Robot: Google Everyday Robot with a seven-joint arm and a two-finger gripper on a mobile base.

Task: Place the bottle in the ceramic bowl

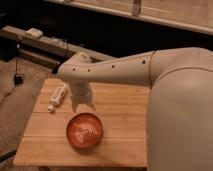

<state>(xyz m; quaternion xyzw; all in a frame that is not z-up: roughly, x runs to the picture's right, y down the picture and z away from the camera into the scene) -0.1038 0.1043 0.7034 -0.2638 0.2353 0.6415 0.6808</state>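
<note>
Camera view: the bottle lay on its side on the wooden table, in the far-left part of the top as seen, close to the left edge. Its long axis ran diagonally across the boards. The capped end pointed toward the near-left, and the base pointed toward the far-right. The body rested flat and touched no other item.

The gripper hung above the table, pointing downward, at the end of the pale arm, which reached in from the right of the view. The bottle lay to the left of the jaws, just beside them and outside the gap. Its axis ran past the gripper rather than between the fingers. The jaws stood wide apart and held nothing.

The ceramic bowl sat upright on the table, nearer the camera than the gripper, with its far rim just below the fingertips in the view. The bowl was orange-red with a pale swirl mark inside. The bottle lay apart from it, to its far-left. A large pale rounded section of the robot covered the right part of the table.
</note>
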